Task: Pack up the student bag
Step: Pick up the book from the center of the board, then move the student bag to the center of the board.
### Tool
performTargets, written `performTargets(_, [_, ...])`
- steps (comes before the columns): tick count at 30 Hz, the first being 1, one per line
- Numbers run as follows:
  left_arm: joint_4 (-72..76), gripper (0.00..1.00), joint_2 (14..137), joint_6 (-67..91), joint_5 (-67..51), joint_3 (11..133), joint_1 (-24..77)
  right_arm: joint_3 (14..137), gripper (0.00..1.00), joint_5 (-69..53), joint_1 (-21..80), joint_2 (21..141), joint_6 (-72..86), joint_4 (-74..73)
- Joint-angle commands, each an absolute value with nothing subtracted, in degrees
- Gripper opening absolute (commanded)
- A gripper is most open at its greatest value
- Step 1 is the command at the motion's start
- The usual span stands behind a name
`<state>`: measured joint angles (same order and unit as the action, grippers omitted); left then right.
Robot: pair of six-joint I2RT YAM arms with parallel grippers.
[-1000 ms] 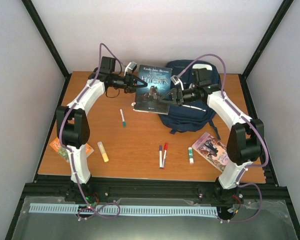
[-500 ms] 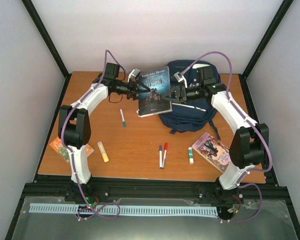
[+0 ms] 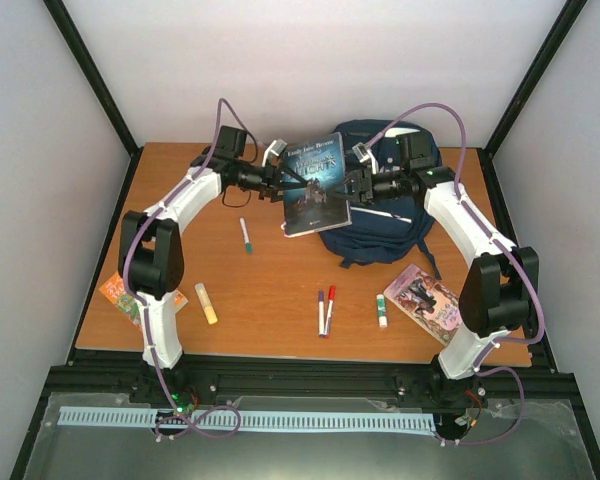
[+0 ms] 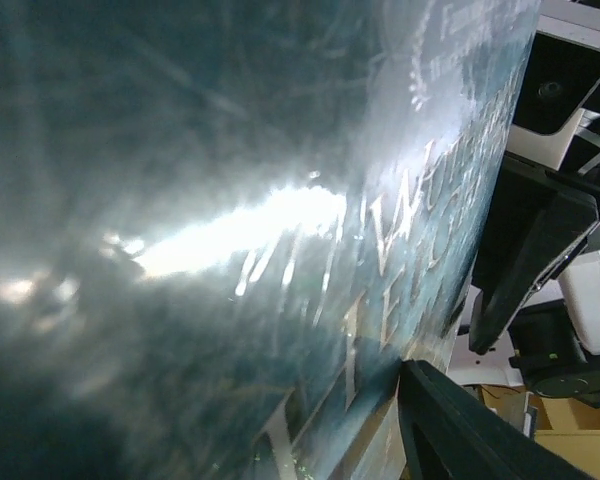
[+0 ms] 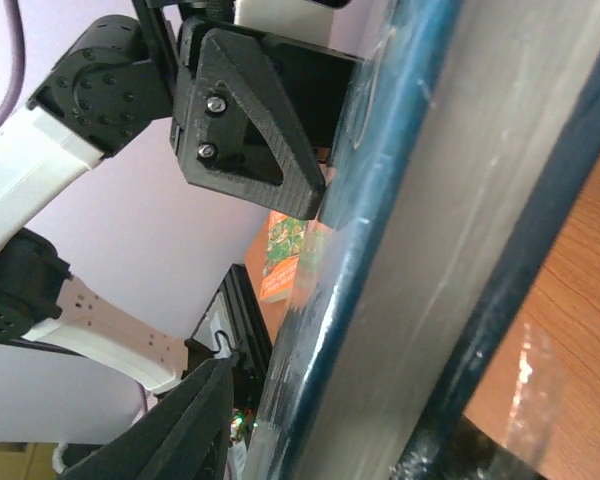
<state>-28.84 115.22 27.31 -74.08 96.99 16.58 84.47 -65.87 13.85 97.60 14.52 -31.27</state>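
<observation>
Standing by the wooden table (image 3: 280,275), I saw the glossy dark teal paperback book (image 3: 313,185) held up off the surface and tilted. The left gripper (image 3: 283,178) was letting go of one side edge and the right gripper (image 3: 351,188) closing on the opposite edge, so the cover hung between the two sets of jaws. The student bag (image 3: 385,232), a large navy blue fabric backpack, lay just behind and below the right jaws, partly hidden by that arm; whether its mouth stood open I could not tell. By my reckoning the packing had barely begun, with this book the first thing on its way in. The rest lay on the near side of the jaws: a green-capped white marker (image 3: 245,235) closest to the left jaws, a yellow glue stick (image 3: 207,303), a purple pen (image 3: 320,312) beside a red pen (image 3: 329,306), a short green-capped white tube (image 3: 381,310), an illustrated paperback (image 3: 420,298) and a small orange booklet (image 3: 125,292).
</observation>
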Motion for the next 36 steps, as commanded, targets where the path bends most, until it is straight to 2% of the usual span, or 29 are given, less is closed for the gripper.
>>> performTargets(1, [-29.8,0.56,111.1,23.6,-72.6,100.9,17.7,85.0,0.36,-65.3,14.0,96.8,15.1,-28.6])
performTargets(5, [-30.0,0.56,110.0,22.7,-70.5,101.5,18.2,84.8,0.27,-63.5,14.0,96.6,15.0,-28.9])
performTargets(8, [-30.7,0.56,109.4,21.5,-69.8,101.6,18.5,84.4,0.12,-60.1,14.0,96.1,14.3,-29.8])
performTargets(11, [-32.7,0.56,109.2,20.1,-67.4,101.4,18.5,84.0,0.03,-59.3,12.1,95.5,14.5,-29.8])
performTargets(16, [-35.6,0.66,109.5,19.3,-61.2,101.1,18.3,83.3,0.03,-59.9,5.1,92.4,14.2,-30.5])
performTargets(20, [-36.2,0.68,110.8,21.1,-53.8,101.4,18.3,80.3,0.03,-60.0,-4.6,88.0,12.8,-32.3])
performTargets(23, [-38.0,0.67,112.5,21.4,-44.4,102.0,18.7,78.5,0.03,-58.5,-11.5,84.5,8.3,-36.4])
performTargets(26, [-38.7,0.65,115.6,22.1,-40.1,103.5,19.2,78.7,0.03,-55.0,-16.9,81.2,0.8,-42.5])
performTargets(34, [-36.8,0.56,127.0,25.5,-41.3,110.6,21.1,78.4,0.03,-49.3,-24.6,76.2,-11.2,-53.1])
performTargets(36, [-36.6,0.55,130.9,25.7,-41.1,113.8,21.5,78.1,0.03,-41.5,-24.6,75.1,-13.5,-55.1])
